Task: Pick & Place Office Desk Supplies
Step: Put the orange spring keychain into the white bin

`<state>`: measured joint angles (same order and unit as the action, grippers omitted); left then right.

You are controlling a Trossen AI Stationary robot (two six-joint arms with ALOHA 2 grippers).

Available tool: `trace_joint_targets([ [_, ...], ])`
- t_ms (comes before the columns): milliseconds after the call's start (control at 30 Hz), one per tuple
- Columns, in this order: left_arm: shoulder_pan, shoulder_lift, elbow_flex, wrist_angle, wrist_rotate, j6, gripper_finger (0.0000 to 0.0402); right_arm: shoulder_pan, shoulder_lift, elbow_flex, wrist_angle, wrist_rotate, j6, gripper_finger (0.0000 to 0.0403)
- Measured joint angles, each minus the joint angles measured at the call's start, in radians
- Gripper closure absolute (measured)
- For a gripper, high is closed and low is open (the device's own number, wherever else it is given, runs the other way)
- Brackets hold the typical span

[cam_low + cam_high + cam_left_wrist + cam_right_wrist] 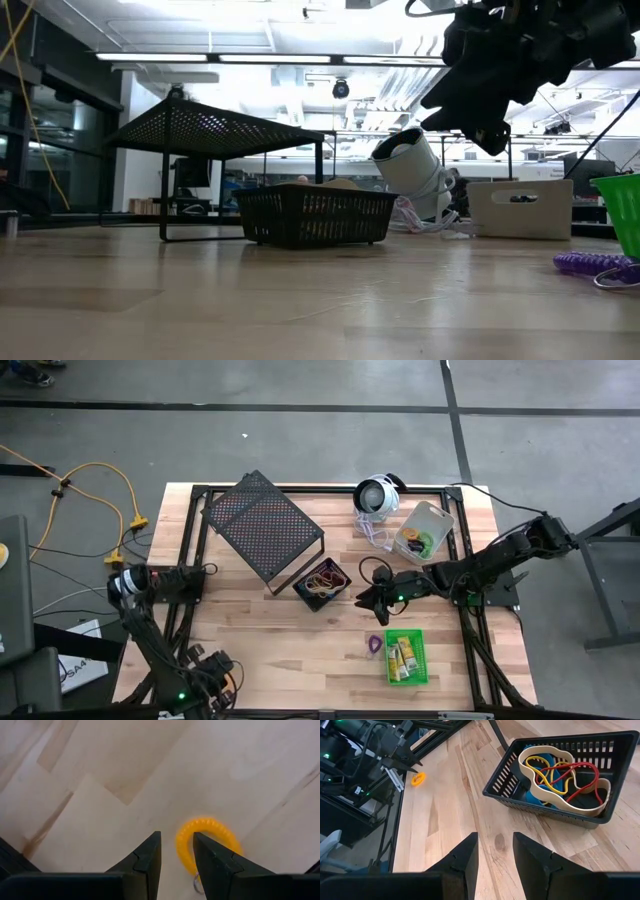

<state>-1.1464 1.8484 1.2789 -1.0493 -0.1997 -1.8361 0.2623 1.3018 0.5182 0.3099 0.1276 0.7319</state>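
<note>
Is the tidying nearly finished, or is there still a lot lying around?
Partly done, it seems. The black basket already holds rubber bands, the green bin holds yellow pieces, and the grey bin has a few items. Nothing is held now: the right gripper hovers with empty jaws beside the black basket. Left to sort: a purple coil by the green bin and an orange coil under the left gripper.

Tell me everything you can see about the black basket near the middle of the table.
The black basket is a small rectangular bin of slatted, plastic-looking walls with a solid rim. It sits upright on the wooden table, beside the mesh rack, whether touching I cannot tell. Inside lie tangled rubber bands: a wide cream one, thin red and yellow ones, and something blue beneath. The right pincer hovers nearby, open and empty, not touching it.
</note>
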Motion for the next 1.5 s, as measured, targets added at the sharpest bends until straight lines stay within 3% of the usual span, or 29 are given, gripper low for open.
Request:
trace_joint_targets([
  [400,-0.055,0.016,0.0,0.036,-0.011,-0.042,0.0296,0.0,0.0,0.0,0.0,0.0,0.0,0.0294],
  [1167,-0.054,0.064,0.0,0.057,-0.011,-0.042,0.0297,0.0,0.0,0.0,0.0,0.0,0.0,0.0294],
  [1500,-0.053,0.063,0.001,0.056,-0.011,-0.047,0.0365,0.0,0.0,0.0,0.0,0.0,0.0,0.0294],
])
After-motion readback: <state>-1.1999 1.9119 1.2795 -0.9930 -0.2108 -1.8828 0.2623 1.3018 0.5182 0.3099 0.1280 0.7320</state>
